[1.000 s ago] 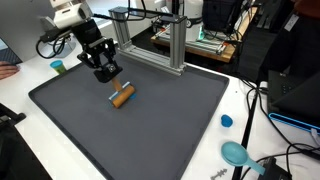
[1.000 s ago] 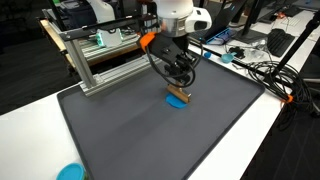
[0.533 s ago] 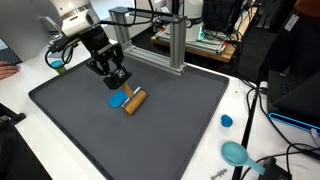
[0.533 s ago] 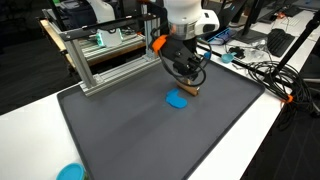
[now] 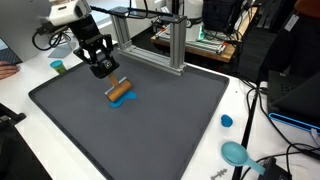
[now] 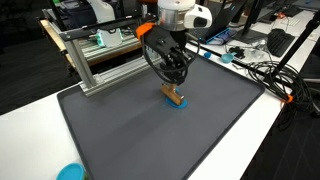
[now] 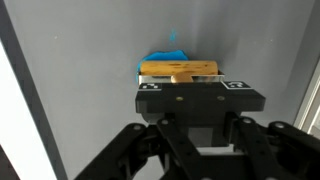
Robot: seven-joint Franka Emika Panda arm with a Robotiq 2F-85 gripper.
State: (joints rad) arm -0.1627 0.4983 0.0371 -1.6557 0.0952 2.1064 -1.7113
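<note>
Exterior view: claw point(image 5: 110, 80) pinching block point(image 5: 120, 90). It has swung back since half a second ago, so the block again covers most of the blue disc point(image 5: 123, 101) on the surface point(image 5: 170, 125).
Exterior view: block point(image 6: 174, 94) tan, short, over disc point(image 6: 181, 103); contact unclear.
Wrist view: block point(image 7: 180, 69) crosswise at claw point(image 7: 195, 86), disc point(image 7: 163, 57) peeking behind.

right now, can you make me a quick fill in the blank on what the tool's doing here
1. The tool is ____ on the stick.
2. The piece showing from under the stick is ____ in colour.
3. The mat below them is dark ____.
Missing words: shut; blue; grey.
</note>
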